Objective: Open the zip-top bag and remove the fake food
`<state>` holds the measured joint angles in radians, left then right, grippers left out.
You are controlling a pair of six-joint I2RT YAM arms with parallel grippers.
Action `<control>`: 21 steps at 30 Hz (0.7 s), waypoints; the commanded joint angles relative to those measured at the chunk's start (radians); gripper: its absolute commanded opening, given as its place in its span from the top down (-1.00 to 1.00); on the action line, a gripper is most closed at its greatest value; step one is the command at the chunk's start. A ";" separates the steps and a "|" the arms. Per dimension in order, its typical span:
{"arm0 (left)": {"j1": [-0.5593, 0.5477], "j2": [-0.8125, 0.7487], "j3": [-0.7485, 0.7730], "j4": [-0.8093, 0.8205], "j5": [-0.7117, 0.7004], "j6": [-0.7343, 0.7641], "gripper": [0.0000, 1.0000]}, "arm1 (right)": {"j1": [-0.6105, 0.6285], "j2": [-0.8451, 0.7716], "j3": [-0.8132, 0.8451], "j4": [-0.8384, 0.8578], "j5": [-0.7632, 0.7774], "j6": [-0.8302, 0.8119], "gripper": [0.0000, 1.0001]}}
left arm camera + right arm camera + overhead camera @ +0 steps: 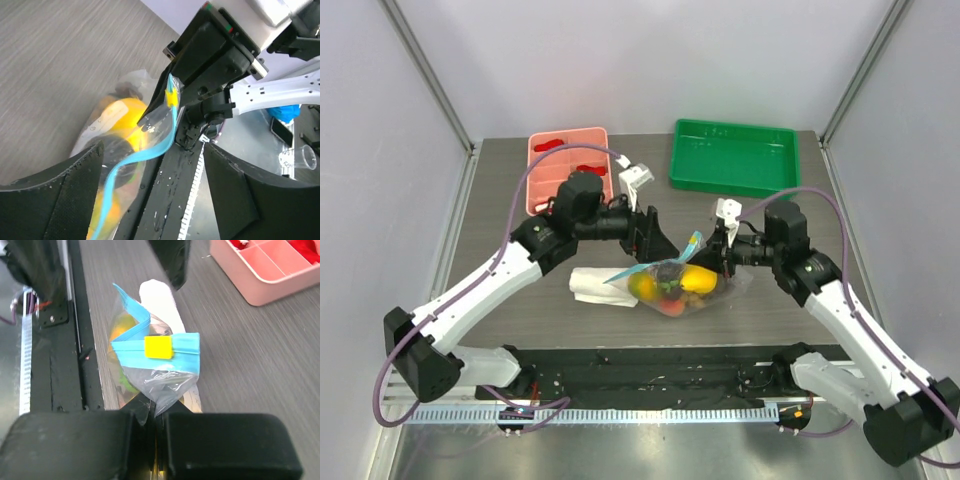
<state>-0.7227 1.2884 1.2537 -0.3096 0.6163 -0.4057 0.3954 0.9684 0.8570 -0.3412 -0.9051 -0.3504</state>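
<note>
The zip-top bag [705, 296] hangs low over the table at the centre, its light-blue zip strip [131, 341] uppermost with a yellow slider [159, 347]. Inside it is the fake food: a yellow piece [698, 279], an orange piece [642, 288], and small red and green bits. My right gripper [157, 415] is shut on the clear plastic just below the slider end; in the top view it [720, 255] is at the bag's right. My left gripper [154, 150] is wide open, with the wavy zip strip [145, 152] beside its left finger and ungripped; in the top view it [650, 240] is above the bag's left.
A folded white cloth [600, 285] lies just left of the bag. A pink tray [568, 165] with flat red pieces stands at the back left, and a green tray [735, 158] at the back right. A black mat [650, 365] runs along the near edge.
</note>
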 commanded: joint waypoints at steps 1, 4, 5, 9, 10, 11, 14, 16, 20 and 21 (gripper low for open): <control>-0.069 -0.014 -0.010 0.156 -0.145 -0.028 -0.62 | 0.002 -0.131 -0.090 0.294 0.121 0.345 0.98; -0.098 0.032 0.003 0.158 -0.135 -0.024 -0.61 | 0.000 -0.171 -0.121 0.294 0.136 0.376 0.97; -0.107 0.041 0.007 0.170 -0.122 -0.025 -0.59 | 0.002 -0.180 -0.128 0.274 0.143 0.378 0.97; -0.113 0.094 0.029 0.178 -0.078 -0.022 -0.37 | 0.002 -0.209 -0.136 0.261 0.170 0.393 0.97; -0.112 0.098 0.029 0.178 -0.061 -0.018 -0.22 | 0.000 -0.218 -0.136 0.258 0.173 0.398 0.98; -0.113 0.113 0.032 0.178 -0.050 -0.016 -0.16 | 0.000 -0.221 -0.138 0.260 0.184 0.406 0.98; -0.113 0.144 0.044 0.185 0.009 -0.022 0.42 | 0.002 -0.223 -0.134 0.251 0.193 0.422 0.97; -0.113 0.149 0.050 0.161 -0.009 0.005 0.91 | 0.000 -0.218 -0.130 0.246 0.193 0.435 0.82; -0.106 0.144 0.068 0.095 -0.046 0.076 1.00 | 0.000 -0.177 -0.064 0.138 0.180 0.443 -0.33; -0.106 0.150 0.087 0.083 -0.044 0.087 1.00 | 0.000 -0.168 -0.049 0.114 0.167 0.426 -0.50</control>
<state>-0.8333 1.4441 1.2648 -0.1978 0.5785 -0.3958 0.3950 0.7750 0.7193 -0.1898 -0.7128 0.0753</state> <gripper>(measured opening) 0.006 0.534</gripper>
